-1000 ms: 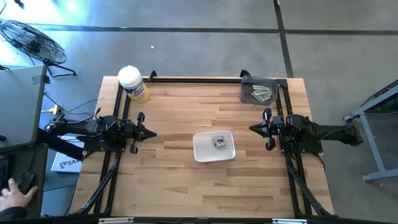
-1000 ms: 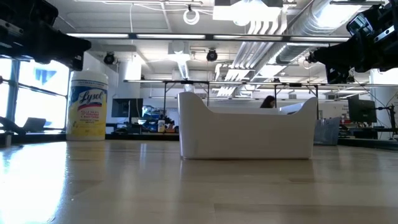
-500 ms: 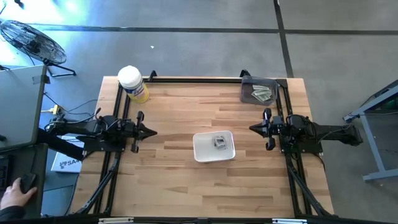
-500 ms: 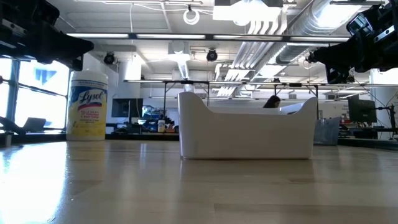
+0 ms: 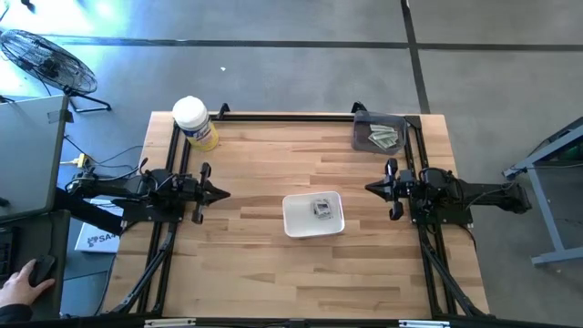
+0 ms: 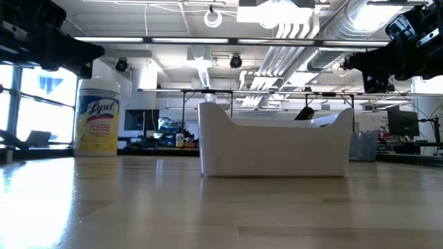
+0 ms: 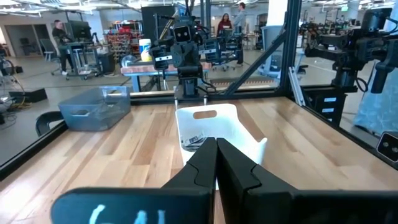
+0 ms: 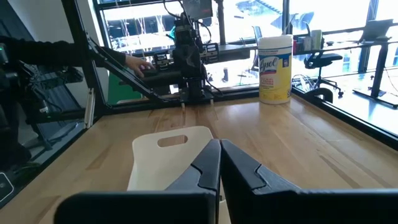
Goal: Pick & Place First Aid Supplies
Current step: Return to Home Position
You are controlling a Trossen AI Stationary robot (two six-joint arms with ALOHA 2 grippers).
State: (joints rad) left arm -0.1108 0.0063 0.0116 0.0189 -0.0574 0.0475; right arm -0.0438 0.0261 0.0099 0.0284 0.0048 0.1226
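Butcher-block table (image 5: 273, 264) | rounded white tray (image 5: 290, 221): flat packets (image 5: 322, 208) | left hand (image 5: 224, 193), right hand (image 5: 368, 188) pinched

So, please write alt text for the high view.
A white bin holding packets stands on the table between the left gripper and right gripper, both shut. A black bin of greenish strips and a yellow canister sit at its top corners.

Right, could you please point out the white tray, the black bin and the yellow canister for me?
white tray (image 5: 297, 221): high view, bare inner floor.
black bin (image 5: 378, 118): high view, far rim.
yellow canister (image 5: 189, 114): high view, white lid.
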